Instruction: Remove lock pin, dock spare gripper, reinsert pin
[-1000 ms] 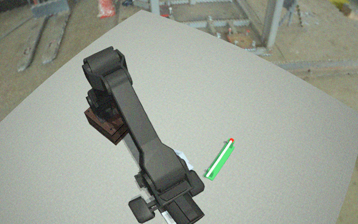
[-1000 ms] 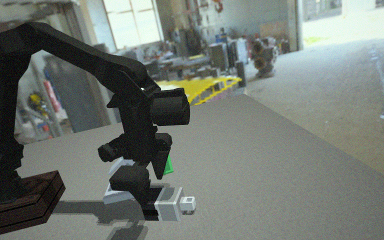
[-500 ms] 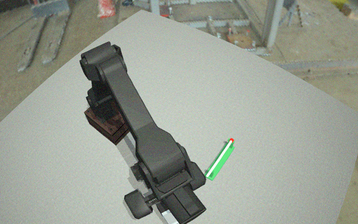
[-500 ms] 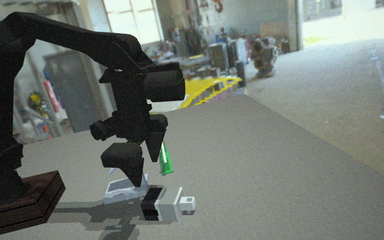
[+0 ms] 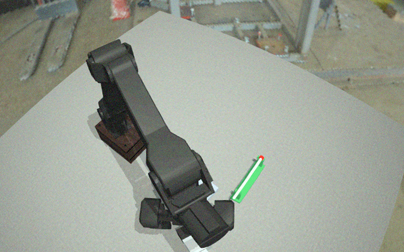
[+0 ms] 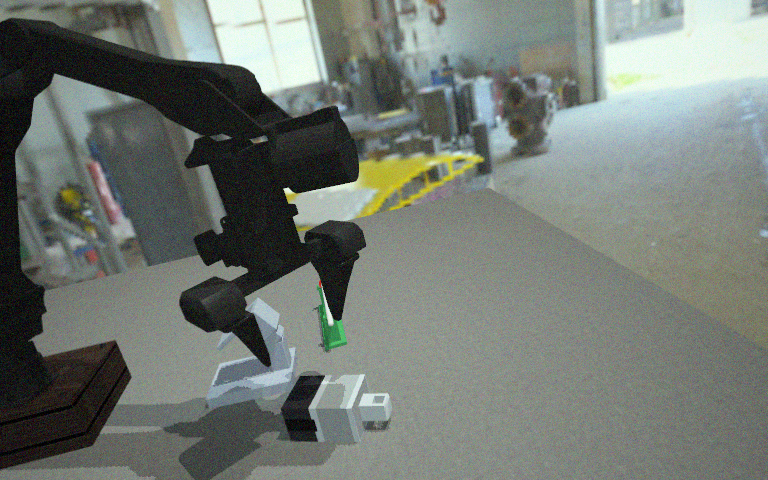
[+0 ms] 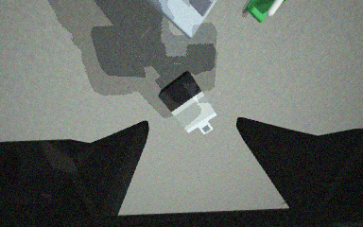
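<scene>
My gripper (image 6: 303, 342) (image 7: 192, 123) is open and empty, its fingers wide apart above the table. The spare gripper (image 5: 189, 245) (image 6: 339, 407) (image 7: 181, 92), a black and white block with a small holed spigot, lies on the table below my fingers, turned at an angle in the wrist view. A pale blue-white structure (image 5: 214, 187) (image 6: 249, 390) (image 7: 189, 26), seemingly the mount, stands behind it, partly hidden by the arm; its socket cannot be made out. A white rod with a red end, seemingly the pin (image 5: 247, 178) (image 6: 326, 308) (image 7: 275, 7), lies along a green holder (image 5: 252, 181) (image 6: 336, 339) (image 7: 257, 13).
The arm's dark wooden base (image 5: 126, 142) (image 6: 73, 390) stands on the grey table (image 5: 305, 129) (image 6: 538, 367). The green holder lies beyond the pale structure, right of the arm in the top view. The arm's shadow falls across the table near the spare gripper.
</scene>
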